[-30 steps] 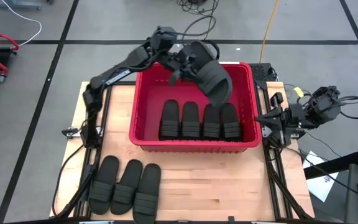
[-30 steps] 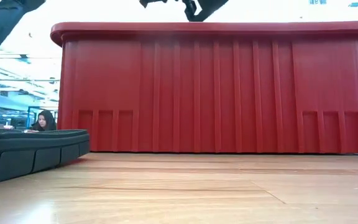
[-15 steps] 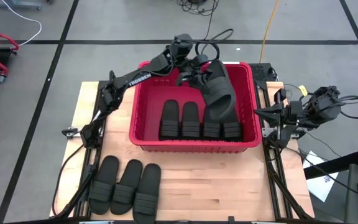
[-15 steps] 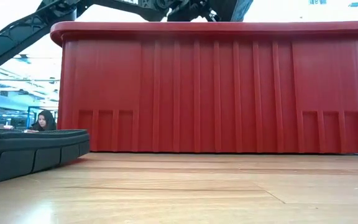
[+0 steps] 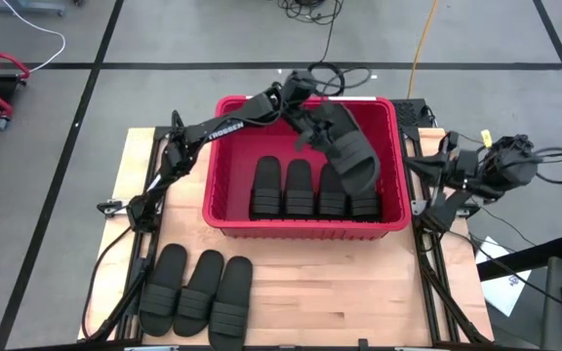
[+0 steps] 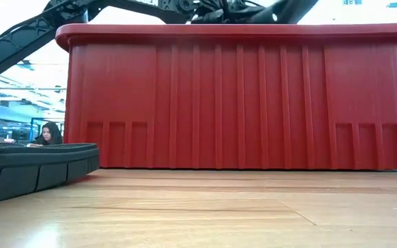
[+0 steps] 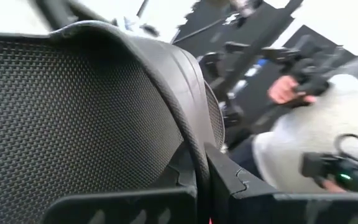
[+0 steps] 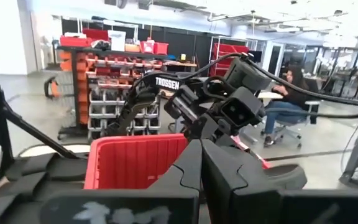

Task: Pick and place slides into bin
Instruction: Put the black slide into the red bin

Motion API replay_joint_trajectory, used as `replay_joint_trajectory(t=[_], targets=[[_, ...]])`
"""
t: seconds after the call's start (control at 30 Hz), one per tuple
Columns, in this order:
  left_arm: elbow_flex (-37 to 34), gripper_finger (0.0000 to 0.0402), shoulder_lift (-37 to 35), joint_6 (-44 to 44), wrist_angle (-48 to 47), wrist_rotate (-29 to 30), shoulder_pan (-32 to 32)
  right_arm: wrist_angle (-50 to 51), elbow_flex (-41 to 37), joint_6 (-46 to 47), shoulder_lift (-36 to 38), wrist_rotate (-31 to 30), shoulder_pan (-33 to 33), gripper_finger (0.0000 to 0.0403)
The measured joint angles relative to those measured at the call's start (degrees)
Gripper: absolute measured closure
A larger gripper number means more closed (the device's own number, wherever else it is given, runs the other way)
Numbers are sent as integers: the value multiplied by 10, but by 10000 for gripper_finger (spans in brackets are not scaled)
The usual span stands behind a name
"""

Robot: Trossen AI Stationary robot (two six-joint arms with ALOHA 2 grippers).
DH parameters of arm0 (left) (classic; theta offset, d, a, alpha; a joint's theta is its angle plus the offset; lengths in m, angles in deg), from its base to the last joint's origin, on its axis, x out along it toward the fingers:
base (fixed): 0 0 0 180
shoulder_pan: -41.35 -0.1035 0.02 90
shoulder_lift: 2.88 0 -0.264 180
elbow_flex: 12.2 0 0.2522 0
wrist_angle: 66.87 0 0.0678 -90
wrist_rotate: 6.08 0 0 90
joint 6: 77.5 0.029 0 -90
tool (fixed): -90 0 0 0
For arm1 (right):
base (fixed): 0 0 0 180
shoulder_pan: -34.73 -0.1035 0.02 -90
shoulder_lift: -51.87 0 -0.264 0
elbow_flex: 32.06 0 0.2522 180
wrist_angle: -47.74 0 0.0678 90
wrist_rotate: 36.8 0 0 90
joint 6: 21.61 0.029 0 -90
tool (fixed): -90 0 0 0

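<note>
The red bin (image 5: 224,210) stands on the table's far half, and its ribbed front wall (image 6: 240,96) fills the low view. Several black slides (image 5: 310,190) stand side by side against its near wall. Three more slides (image 5: 195,288) lie flat on the table at the near left; one shows in the low view (image 6: 33,165). My left gripper (image 5: 312,125) is over the bin's far part, shut on another slide (image 5: 351,148). My right gripper (image 5: 427,177) waits over the table's right edge, shut and empty (image 8: 201,163). My left gripper pinches the slide's rim (image 7: 194,149) between its two fingers, with the textured sole (image 7: 73,118) beside them. It reaches over the bin's far wall from the far left. The slide hangs tilted, its free end (image 5: 364,174) high over the standing slides.
The left arm (image 5: 222,122) stretches from the table's left edge over the bin's far left corner. Bare wood (image 5: 340,297) lies near the front right. A person (image 6: 47,134) sits in the room behind, and another (image 7: 303,143) stands beyond the table.
My left gripper has carried the slide toward the table's right and near edges and down, further over the bin. The slide has come lower, its free end still well above the slides that stand in the bin.
</note>
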Motion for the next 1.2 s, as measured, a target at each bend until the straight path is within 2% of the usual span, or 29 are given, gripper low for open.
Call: replay_joint_trajectory(t=[0.13,0.23,0.3,0.4,0.53,0.67,0.9,1.03,1.2], targets=[[0,401,1,31,-60,44,-1,24,0,34,14,0,0,403],[0,401,1,47,-85,52,-1,39,0,35,21,-6,0,403],[0,400,0,39,-85,53,-1,40,0,34,22,-38,0,403],[0,401,-7,-16,-54,80,-3,39,0,5,19,-103,0,403],[0,399,-22,-159,51,127,-9,38,0,-99,6,-207,0,403],[0,400,-25,-295,146,144,-5,11,0,-213,-6,-226,0,403],[0,400,-25,-337,111,139,16,-33,0,-402,-25,-256,0,398],[0,398,-25,-339,95,139,25,-9,0,-414,-32,-254,0,361],[0,399,-25,-348,88,144,35,5,0,-416,-51,-251,0,275]])
